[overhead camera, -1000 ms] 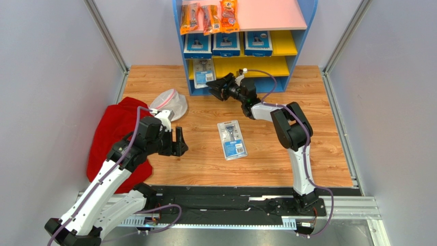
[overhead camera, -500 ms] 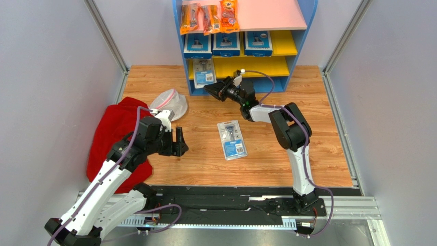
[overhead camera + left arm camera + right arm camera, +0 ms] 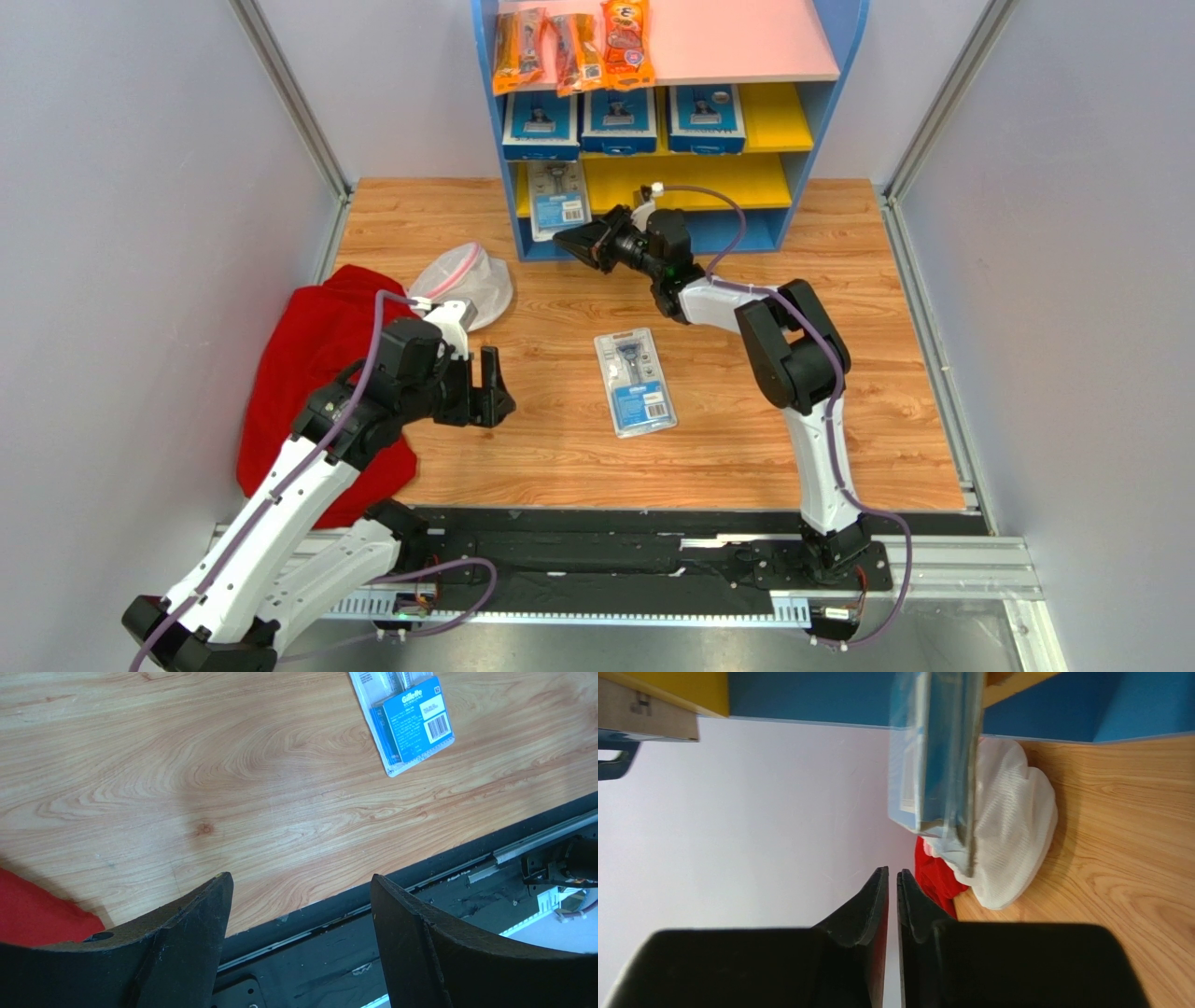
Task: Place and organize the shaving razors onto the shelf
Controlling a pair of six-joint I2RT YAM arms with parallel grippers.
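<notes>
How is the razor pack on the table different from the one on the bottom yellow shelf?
The loose razor pack lies flat on the table, while the shelved razor pack stands up on the lower yellow shelf. The loose razor pack sits alone, but the shelved razor pack has the right gripper close beside it, fingers shut. Both are pale blue-and-white cards with a razor under clear plastic.

Overhead from behind, left wrist over table (image 3: pixel 210 777), right wrist facing shelf (image 3: pixel 808 696)
</notes>
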